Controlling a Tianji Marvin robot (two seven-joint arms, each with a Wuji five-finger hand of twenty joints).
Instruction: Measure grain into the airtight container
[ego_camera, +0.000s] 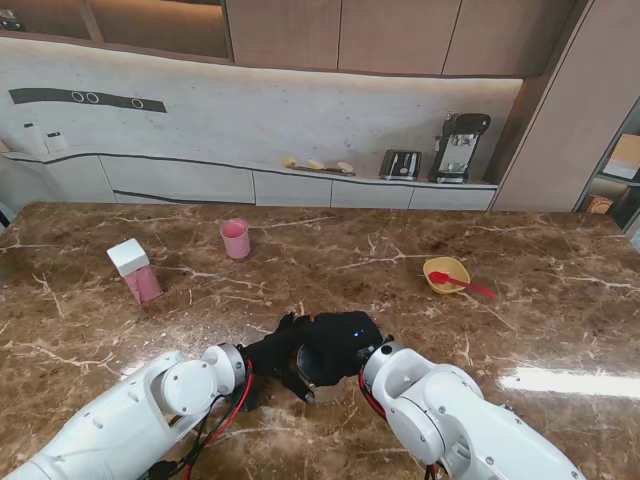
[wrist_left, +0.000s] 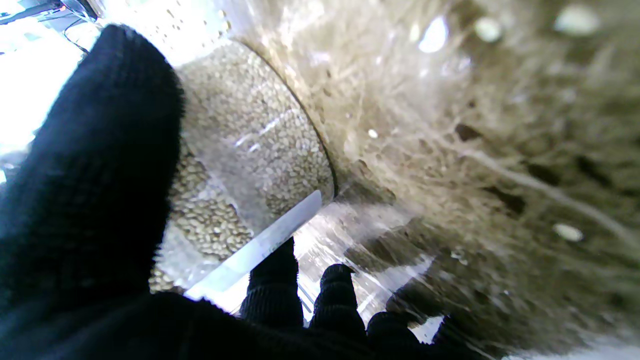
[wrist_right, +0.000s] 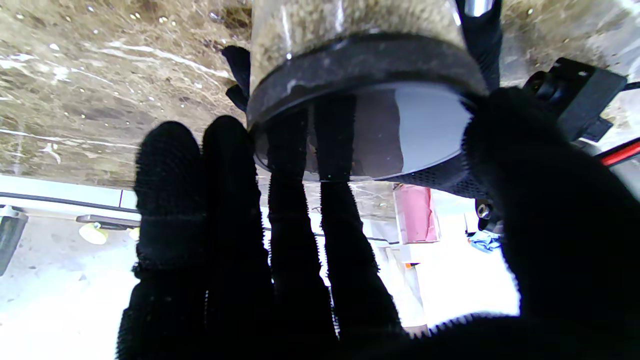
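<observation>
From the stand camera I have both black-gloved hands meeting close in front of me at the near middle of the marble table (ego_camera: 520, 300). My left hand (ego_camera: 268, 352) is wrapped round the clear jar (wrist_left: 250, 150) of grain, thumb on one side of the wall and fingertips (wrist_left: 274, 280) curling round the other; the jar stands on the table top. My right hand (ego_camera: 340, 343) lies over the jar's black-rimmed lid (wrist_right: 365, 95), thumb against the rim on one side, fingers (wrist_right: 230, 165) stretched across the far edge, so the jar is almost wholly hidden from the stand view.

Around it, all well apart: a square container (ego_camera: 134, 270) with pink contents and a white lid at about ten o'clock from the hands, a pink cup (ego_camera: 236, 239) at eleven o'clock, farther from me, and a yellow bowl (ego_camera: 446, 272) with a red spoon (ego_camera: 462, 285) resting in it at two o'clock. On the back counter stand a toaster (ego_camera: 400, 164) and a coffee machine (ego_camera: 459, 146).
</observation>
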